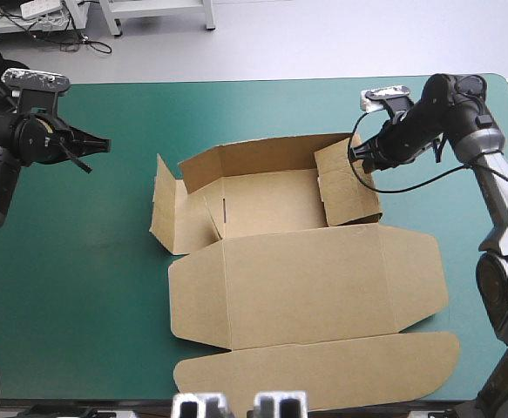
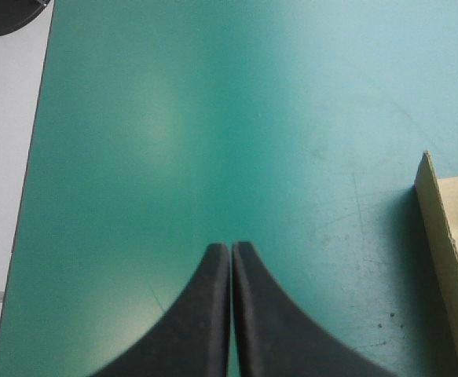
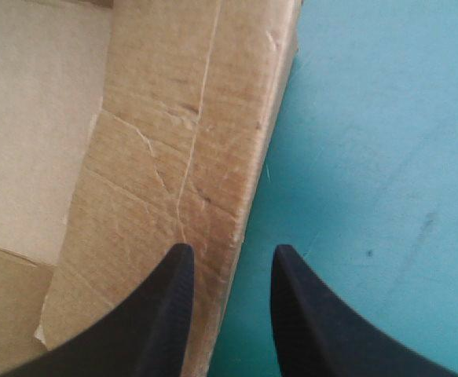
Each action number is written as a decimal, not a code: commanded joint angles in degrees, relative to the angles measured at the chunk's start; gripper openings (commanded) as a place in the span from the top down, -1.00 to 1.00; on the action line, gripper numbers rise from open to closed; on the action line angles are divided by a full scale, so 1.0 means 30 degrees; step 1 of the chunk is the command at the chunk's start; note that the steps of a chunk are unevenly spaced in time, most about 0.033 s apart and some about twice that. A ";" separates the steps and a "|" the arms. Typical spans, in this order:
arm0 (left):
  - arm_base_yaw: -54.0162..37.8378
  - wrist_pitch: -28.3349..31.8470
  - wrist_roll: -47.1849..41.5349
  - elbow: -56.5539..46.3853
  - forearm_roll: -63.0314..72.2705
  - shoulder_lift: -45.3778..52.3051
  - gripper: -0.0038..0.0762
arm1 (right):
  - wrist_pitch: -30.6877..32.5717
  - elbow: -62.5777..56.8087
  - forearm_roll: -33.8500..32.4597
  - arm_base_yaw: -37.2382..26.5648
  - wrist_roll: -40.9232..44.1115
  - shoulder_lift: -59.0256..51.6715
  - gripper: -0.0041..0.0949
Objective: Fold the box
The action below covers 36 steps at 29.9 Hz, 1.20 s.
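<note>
I see brown box (image 1: 306,287) part-raised on teal-green counter (image 1: 79,287), L claw (image 2: 230,245) pressed together over bare cover, R claw (image 3: 229,251) spread astride box edge

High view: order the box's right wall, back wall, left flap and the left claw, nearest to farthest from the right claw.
1. Right wall, at the right claw.
2. Back wall, far side.
3. Left flap, opposite end.
4. Left claw, beyond it, farthest left.

Bright, even overhead light. Soft short shadows on teal-green cover (image 1: 88,287) beside raised walls of box (image 1: 310,287). Pale sheen of glare on cover ahead of left gripper (image 2: 231,246); dark shadow along box edge there
</note>
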<state>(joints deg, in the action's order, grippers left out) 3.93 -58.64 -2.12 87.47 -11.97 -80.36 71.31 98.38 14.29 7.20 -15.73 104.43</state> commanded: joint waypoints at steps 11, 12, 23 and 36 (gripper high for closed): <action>-0.0031 0.0646 0.1095 0.0473 0.0753 0.0642 0.91 | -0.0099 0.0055 0.3220 0.0008 -0.2371 0.1073 0.36; -0.0031 0.0663 0.1053 0.0473 0.0791 0.0642 0.91 | -0.0131 0.0055 0.3220 0.0008 -0.2371 0.1110 0.43; -0.0426 0.1539 0.0236 0.0473 0.1050 -0.0395 0.91 | -0.0046 0.0089 0.4452 -0.0032 -0.1539 0.1074 0.95; -0.7440 0.1240 0.2016 0.0473 0.8924 -0.0817 0.91 | -0.0059 0.2344 0.6808 -0.0771 -0.1001 0.0341 0.95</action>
<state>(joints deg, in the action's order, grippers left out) -14.99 -56.55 1.76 87.47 8.55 -84.06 70.19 100.79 28.46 6.57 -19.63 110.10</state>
